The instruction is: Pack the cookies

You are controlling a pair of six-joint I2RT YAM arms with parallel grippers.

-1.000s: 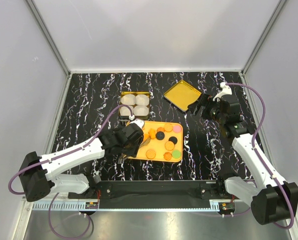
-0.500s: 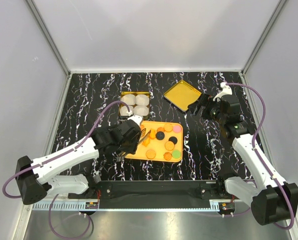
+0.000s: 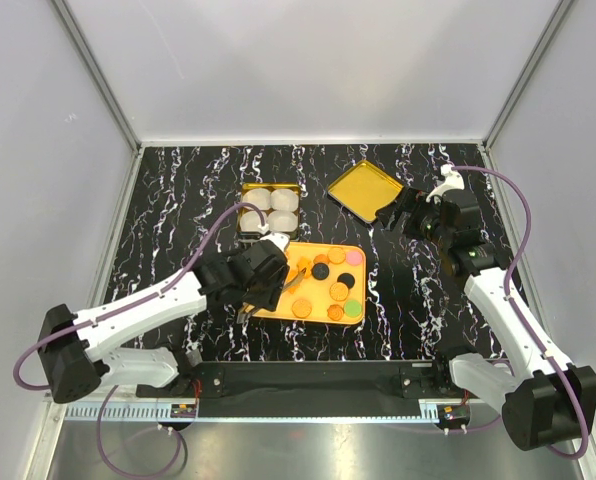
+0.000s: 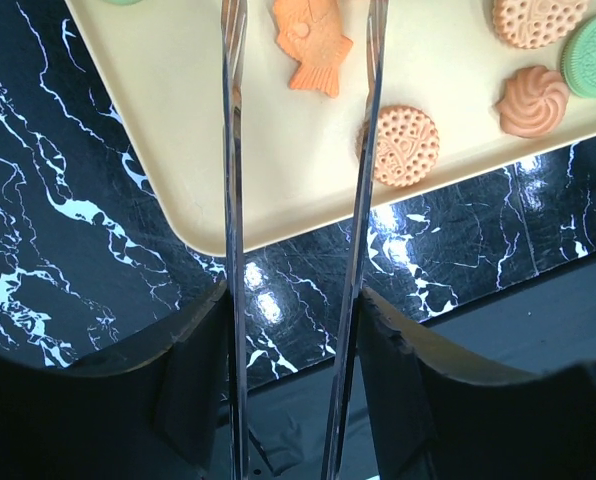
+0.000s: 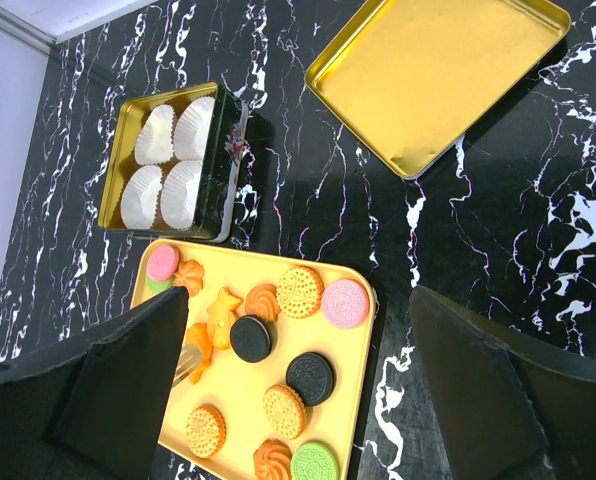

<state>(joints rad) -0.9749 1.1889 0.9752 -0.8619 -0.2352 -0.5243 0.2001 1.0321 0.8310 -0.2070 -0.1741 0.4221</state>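
Toward the left of the black marbled counter (image 3: 178, 210), the left pincer (image 3: 286, 272) hangs over the left end of a pale yellow tray (image 4: 158, 120). Its long metal tines are apart and grip nothing. In the left wrist view an orange fish-shaped cookie (image 4: 313, 45) lies on the tray between the tines. Just behind the tray sits a gold tin (image 5: 231, 165) holding four white paper cups (image 5: 175, 165). All the cookies (image 5: 299, 291) lie on the tray: tan, black, pink and green. Farther right and back rests a shallow gold lid (image 5: 438, 80), hollow side up. Near its right corner the right pincer (image 3: 396, 212) hovers, jaws spread wide and holding nothing.
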